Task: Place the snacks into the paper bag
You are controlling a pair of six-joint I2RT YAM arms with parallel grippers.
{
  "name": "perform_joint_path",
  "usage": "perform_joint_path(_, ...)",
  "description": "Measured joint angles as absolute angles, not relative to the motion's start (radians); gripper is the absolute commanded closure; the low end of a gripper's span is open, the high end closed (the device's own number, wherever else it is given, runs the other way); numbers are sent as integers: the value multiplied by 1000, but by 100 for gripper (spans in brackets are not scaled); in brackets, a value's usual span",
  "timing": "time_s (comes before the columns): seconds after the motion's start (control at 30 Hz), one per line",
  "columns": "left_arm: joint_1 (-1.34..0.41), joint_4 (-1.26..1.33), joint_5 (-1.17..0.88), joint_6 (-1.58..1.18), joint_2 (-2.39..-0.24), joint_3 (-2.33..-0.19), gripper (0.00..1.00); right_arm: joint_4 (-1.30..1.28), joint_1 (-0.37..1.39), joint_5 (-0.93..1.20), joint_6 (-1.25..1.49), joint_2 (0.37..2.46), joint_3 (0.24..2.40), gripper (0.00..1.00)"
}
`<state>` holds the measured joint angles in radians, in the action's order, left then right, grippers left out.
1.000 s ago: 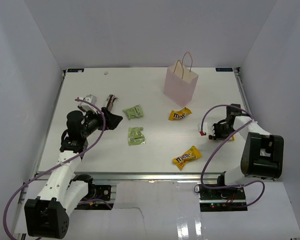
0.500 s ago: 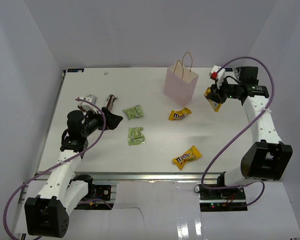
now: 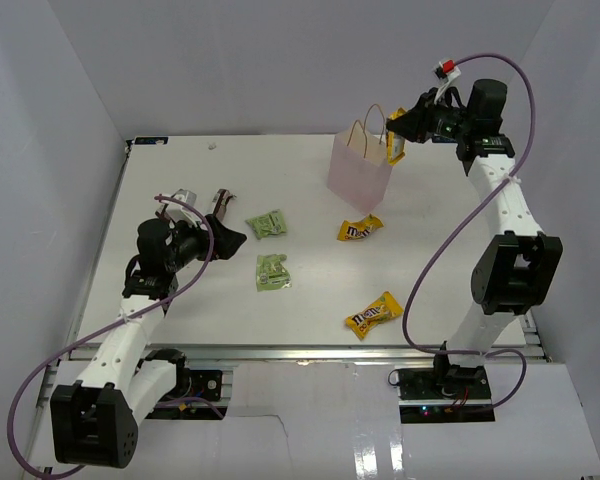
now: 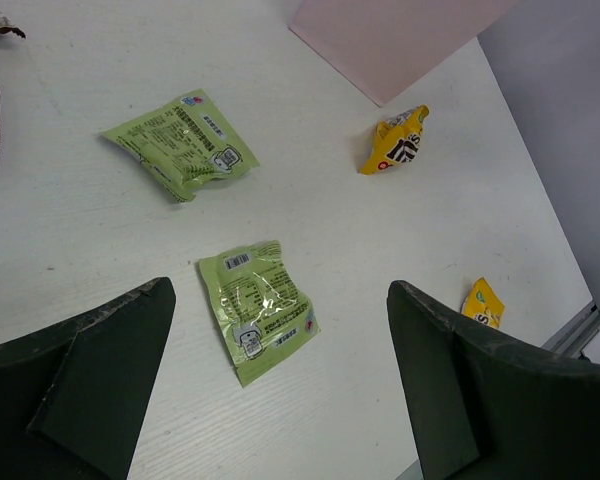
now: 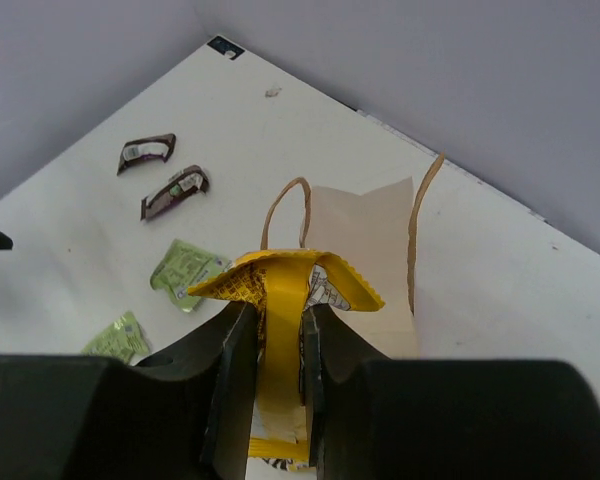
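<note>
My right gripper [image 3: 400, 133] [image 5: 277, 322] is shut on a yellow candy bag [image 5: 283, 340] [image 3: 396, 149], held in the air just right of and above the pink paper bag [image 3: 360, 168] [image 5: 364, 255]. Two more yellow candy bags [image 3: 360, 228] [image 3: 373, 314] lie on the table, also showing in the left wrist view [image 4: 397, 145] [image 4: 482, 302]. Two light green pouches [image 3: 267, 224] [image 3: 271, 271] [image 4: 181, 144] [image 4: 257, 307] lie left of centre. Two dark brown bars [image 5: 147, 152] [image 5: 175, 191] lie at the left. My left gripper [image 3: 220, 228] [image 4: 280, 375] hangs open to the left of the nearer green pouch.
White walls close in the table on three sides. A metal rail [image 3: 300, 352] runs along the near edge. The right arm's purple cable [image 3: 450, 230] loops over the right part of the table.
My right arm has lifted the yellow candy bag from the right of the table and swung it up and back, to beside the top of the paper bag. The left arm barely moved.
</note>
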<state>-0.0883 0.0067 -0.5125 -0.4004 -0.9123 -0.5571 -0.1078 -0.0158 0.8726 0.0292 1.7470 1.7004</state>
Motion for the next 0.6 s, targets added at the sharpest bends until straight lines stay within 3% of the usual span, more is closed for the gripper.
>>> perform_joint_path(0.6, -88, 3, -537, -393, -961, -572, 2, 353, 8, 840, 505, 1940, 1734, 76)
